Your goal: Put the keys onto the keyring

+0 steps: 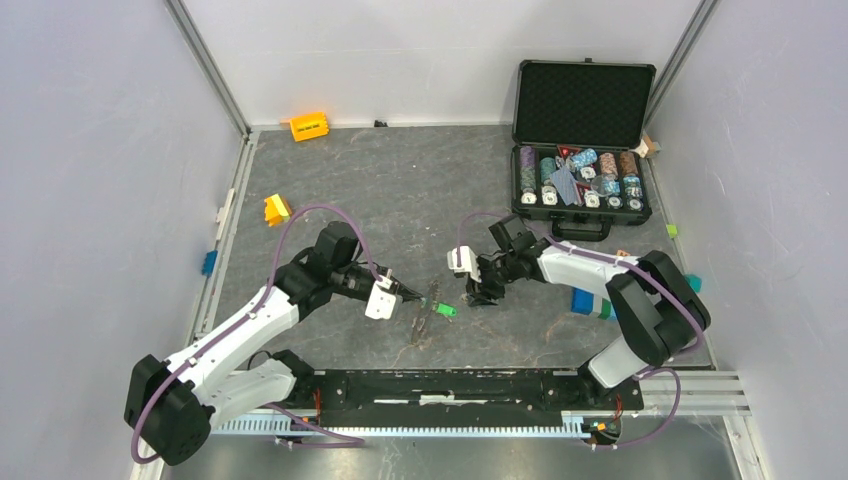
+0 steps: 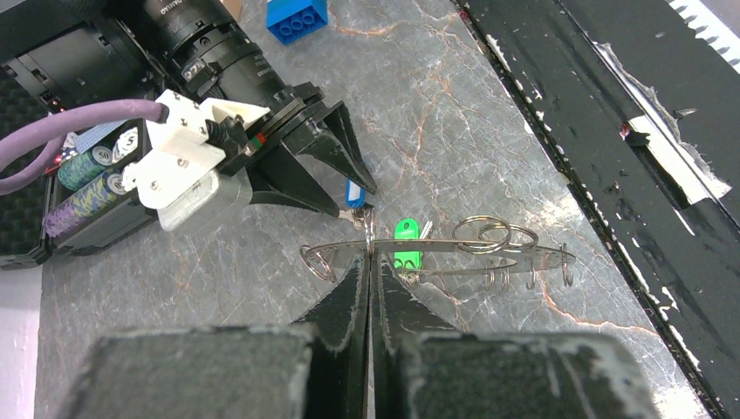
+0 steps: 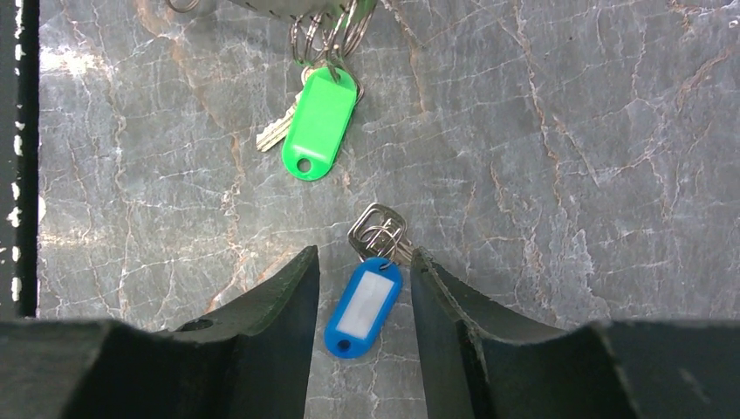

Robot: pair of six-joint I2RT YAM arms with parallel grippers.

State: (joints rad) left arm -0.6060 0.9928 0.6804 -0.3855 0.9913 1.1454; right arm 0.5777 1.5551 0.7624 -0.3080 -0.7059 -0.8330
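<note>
Fingers of the left gripper [image 2: 371,262] are clenched on the dark-grey metal keyring [image 2: 454,247] at mid-frame, where the green-tagged key [image 3: 318,122] seems already hung. At lower centre the right gripper [image 3: 364,257] stands spread astride the blue-tagged key [image 3: 365,305]. Next, it should pinch that key and thread it on.

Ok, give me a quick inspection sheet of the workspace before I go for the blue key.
Surface: grey marbled table, no spills seen.
Job's things: keyring in the left hand's grip; green key appears hooked on its rings; blue key lies loose on the table.
Clutter: open poker chip case far right; orange block and yellow block far left.
Hands: left hand shut on the keyring; right hand open, fingers either side of the blue key.
Cables: purple cables loop over both arms, clear of the keys.
Surroundings: plain walls; blue-and-green block by the right arm, small blue and green pieces along the table edges.
</note>
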